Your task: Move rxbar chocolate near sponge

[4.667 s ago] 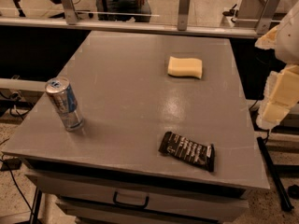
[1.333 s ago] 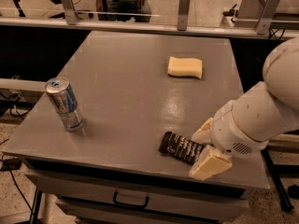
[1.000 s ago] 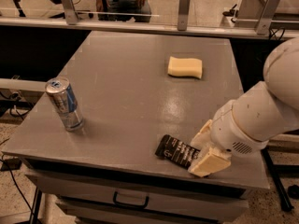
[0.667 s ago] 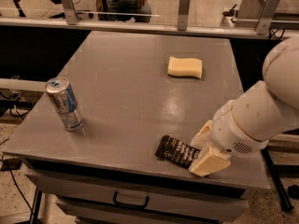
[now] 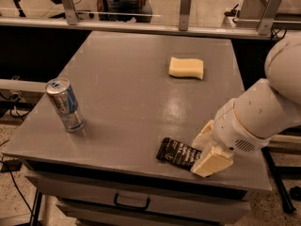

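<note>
The rxbar chocolate (image 5: 178, 152), a flat black wrapper with white lettering, lies near the table's front edge, right of centre. My gripper (image 5: 207, 149) has come down on its right end, with one cream finger (image 5: 203, 134) behind the bar and the other in front. The jaws are closed on that end, which they hide, and the bar still rests on the table. The pale yellow sponge (image 5: 186, 68) lies far back on the table, well apart from the bar and the gripper.
A silver-blue drink can (image 5: 65, 104) stands upright at the left of the grey table (image 5: 122, 88). My white arm (image 5: 263, 112) reaches in over the table's right edge. A metal rail with posts (image 5: 184, 8) runs behind the table. A drawer handle (image 5: 131, 202) is below the front edge.
The arm came in from the right and lowered the gripper onto the bar's right end. The bar slid slightly to the left.
</note>
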Controlling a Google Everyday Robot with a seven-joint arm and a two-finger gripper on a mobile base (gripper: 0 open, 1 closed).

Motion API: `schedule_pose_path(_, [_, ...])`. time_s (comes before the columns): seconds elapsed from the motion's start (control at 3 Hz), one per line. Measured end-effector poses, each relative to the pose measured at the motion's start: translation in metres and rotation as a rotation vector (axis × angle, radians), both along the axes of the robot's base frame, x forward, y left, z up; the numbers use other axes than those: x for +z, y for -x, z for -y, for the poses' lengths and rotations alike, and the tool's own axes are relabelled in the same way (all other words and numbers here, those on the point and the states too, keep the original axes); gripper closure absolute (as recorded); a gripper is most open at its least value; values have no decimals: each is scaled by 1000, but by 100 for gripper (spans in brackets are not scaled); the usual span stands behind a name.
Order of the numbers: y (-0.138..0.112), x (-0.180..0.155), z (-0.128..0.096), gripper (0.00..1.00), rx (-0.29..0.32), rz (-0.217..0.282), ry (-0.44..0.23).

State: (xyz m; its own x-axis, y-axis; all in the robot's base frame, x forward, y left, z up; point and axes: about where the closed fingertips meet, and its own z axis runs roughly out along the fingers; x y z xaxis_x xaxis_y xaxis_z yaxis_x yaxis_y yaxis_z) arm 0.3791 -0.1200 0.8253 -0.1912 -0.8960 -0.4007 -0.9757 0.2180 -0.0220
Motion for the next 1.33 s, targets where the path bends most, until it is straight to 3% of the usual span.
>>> schedule_pose_path(0.33, [3,13,-2,100,-3,24,12])
schedule_pose_path(0.67, [-12,35,4,100,-25,69,18])
schedule_pose_path(1.33, [-90,87,34,100,-112,217,34])
